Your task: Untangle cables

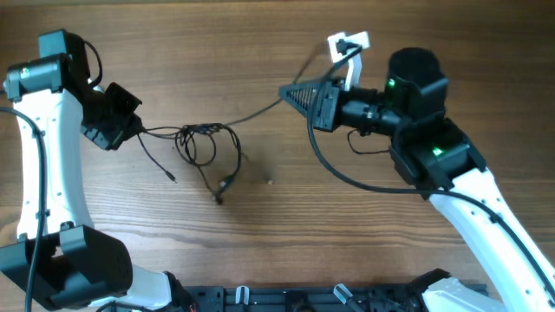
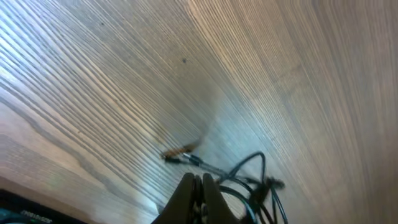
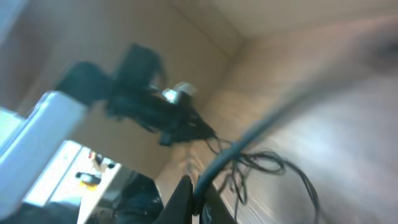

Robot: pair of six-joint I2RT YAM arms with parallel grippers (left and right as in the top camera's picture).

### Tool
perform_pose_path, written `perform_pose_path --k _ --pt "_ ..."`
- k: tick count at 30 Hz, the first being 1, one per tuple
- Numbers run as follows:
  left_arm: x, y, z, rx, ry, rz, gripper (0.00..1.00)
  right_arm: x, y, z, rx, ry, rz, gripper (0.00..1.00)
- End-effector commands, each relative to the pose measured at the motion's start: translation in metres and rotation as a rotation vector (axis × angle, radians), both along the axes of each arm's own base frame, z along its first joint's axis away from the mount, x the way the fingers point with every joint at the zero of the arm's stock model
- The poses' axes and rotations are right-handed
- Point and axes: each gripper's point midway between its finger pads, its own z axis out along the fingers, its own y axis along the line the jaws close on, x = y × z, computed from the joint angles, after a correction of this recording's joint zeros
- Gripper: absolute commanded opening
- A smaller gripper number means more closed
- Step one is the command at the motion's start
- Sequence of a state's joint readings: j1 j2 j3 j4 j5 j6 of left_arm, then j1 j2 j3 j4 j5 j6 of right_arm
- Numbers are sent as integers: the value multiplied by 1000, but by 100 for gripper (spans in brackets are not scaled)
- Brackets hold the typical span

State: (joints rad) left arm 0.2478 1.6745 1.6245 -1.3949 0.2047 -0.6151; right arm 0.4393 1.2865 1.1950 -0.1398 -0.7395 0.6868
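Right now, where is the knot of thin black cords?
Overhead, the cables hang left of centre, between the left gripper and the right gripper, nearer the left.

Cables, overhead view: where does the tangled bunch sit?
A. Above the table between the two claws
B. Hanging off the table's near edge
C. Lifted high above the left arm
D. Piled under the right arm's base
A: the looped bunch of cables hangs above the wooden table, between the left claw and the right claw, with a strand running to each.
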Motion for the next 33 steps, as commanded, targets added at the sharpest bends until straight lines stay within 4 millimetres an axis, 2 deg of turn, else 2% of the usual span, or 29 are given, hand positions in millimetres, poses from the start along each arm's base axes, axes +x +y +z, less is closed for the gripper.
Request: perform_pose_path --k 1,2,3,4,5,6,9,12,13,16,17,19,22,23,26,28,29,30,31,32,33 --pt "-4 13 4 70 9 35 4 9 -22 12 38 67 -117 4" --pt "-4 6 5 34 8 20 4 26 -40 -6 -5 137 -256 4" --pt "2 -13 10 -65 -52 -99 4 44 -68 -40 -105 230 -438 18" --pt "10 -52 27 -259 -186 -301 4 45 -84 -69 -193 311 -521 46" --pt "11 -81 48 -427 -301 -422 4 42 -87 -89 -248 370 -528 62" --pt "11 -94 60 -513 -348 -453 4 39 -82 -96 -265 383 -488 65" --pt "10 -120 76 -625 -402 -513 4 22 -42 -112 -285 384 -244 74" --pt "5 -140 80 -666 -397 -559 4 10 -1 -148 -335 431 -98 76" --pt "3 -150 85 -702 -404 -578 4 6 21 -162 -336 441 -33 76" --pt "2 -153 89 -733 -407 -575 4 -2 65 -180 -277 481 98 76" --pt "1 -154 90 -741 -404 -572 4 -3 80 -196 -267 530 112 75" --pt "-1 -156 93 -764 -398 -566 4 -1 91 -209 -254 543 132 72" --pt "-2 -156 92 -763 -395 -565 4 4 101 -206 -214 501 165 31" --pt "-2 -156 92 -763 -392 -564 4 7 102 -203 -203 485 165 4" --pt "-4 -152 85 -723 -365 -562 4 12 94 -191 -163 484 187 4" --pt "0 -136 65 -583 -316 -552 4 15 86 -172 -131 457 193 4" --pt "3 -121 49 -478 -246 -477 4 16 81 -154 -114 410 187 5" --pt "7 -84 25 -267 -129 -311 4 16 75 -135 -101 362 165 5" --pt "5 -35 6 1 -23 -105 4 15 70 -117 -92 321 137 4" --pt "1 -7 3 147 19 4 4 12 62 -97 -89 279 97 4" --pt "-1 8 3 225 35 62 4 10 54 -83 -92 246 56 4"
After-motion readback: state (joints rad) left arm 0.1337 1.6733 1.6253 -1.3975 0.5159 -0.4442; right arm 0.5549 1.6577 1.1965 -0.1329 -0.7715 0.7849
